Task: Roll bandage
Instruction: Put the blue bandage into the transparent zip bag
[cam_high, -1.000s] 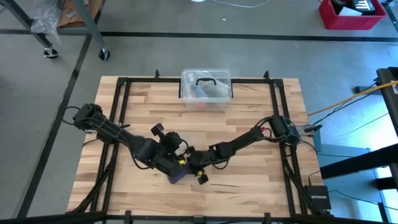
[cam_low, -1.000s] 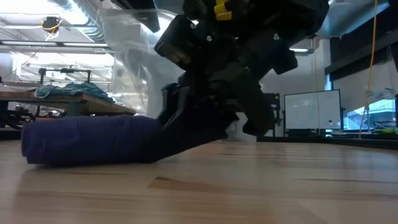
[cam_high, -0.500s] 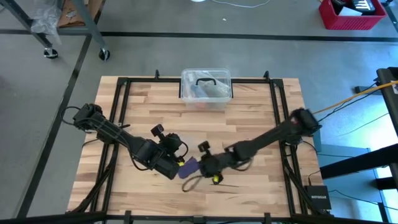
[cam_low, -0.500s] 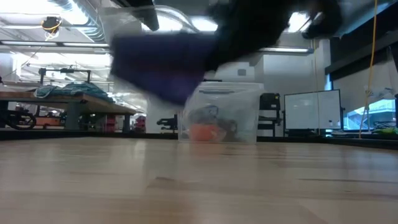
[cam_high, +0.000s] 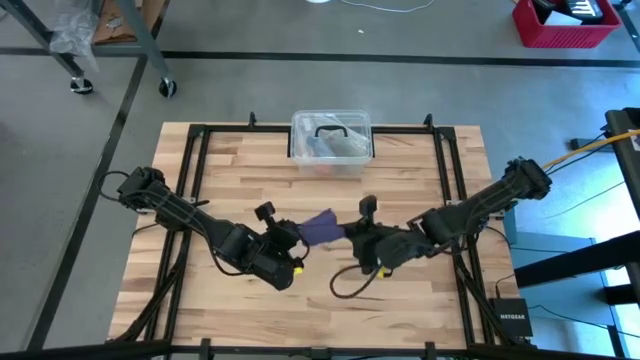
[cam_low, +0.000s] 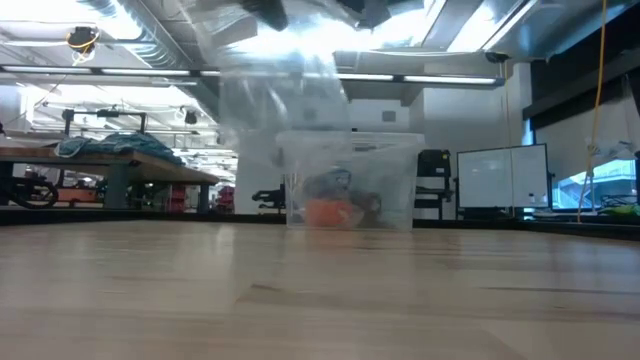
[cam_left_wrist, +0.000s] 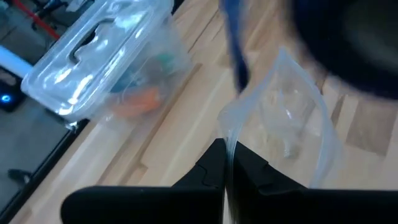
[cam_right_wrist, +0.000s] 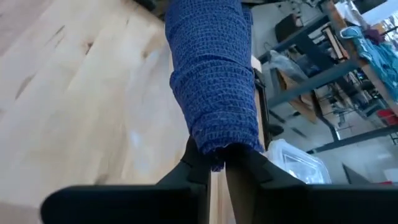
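The bandage (cam_high: 320, 229), a bundle of dark navy-purple fabric, hangs in the air above the table's middle, with my right gripper (cam_high: 349, 235) shut on it. In the right wrist view the bandage (cam_right_wrist: 211, 81) sticks out beyond the fingers. My left gripper (cam_high: 293, 240) stands just left of the bandage, shut on a crinkled clear plastic wrapper (cam_left_wrist: 283, 118). In the low view the wrapper (cam_low: 285, 100) shows only as a pale film hanging from above. My left gripper pinches an edge of the clear wrapper (cam_left_wrist: 231, 134) between its two shut fingers. The wrapper stands out past the fingertips, clear of the table. My right gripper pinches the bandage's near end (cam_right_wrist: 217, 148) between its two fingers, coming from the table's right, slanting down. The bundle reaches forward from the fingers, lifted clear of the table.
A clear plastic box (cam_high: 332, 140) with a black handle stands at the table's far edge, in the middle, also visible in the left wrist view (cam_left_wrist: 99, 56). A dark cable loop (cam_high: 345, 285) hangs from my right gripper. A black metal frame (cam_high: 440, 160) runs around the tabletop.
My right gripper has risen fast from the tabletop and gone toward the right and far edges, taking the bandage along. The bandage, which lay on the wood a second ago, is now lifted clear and has left the low view.
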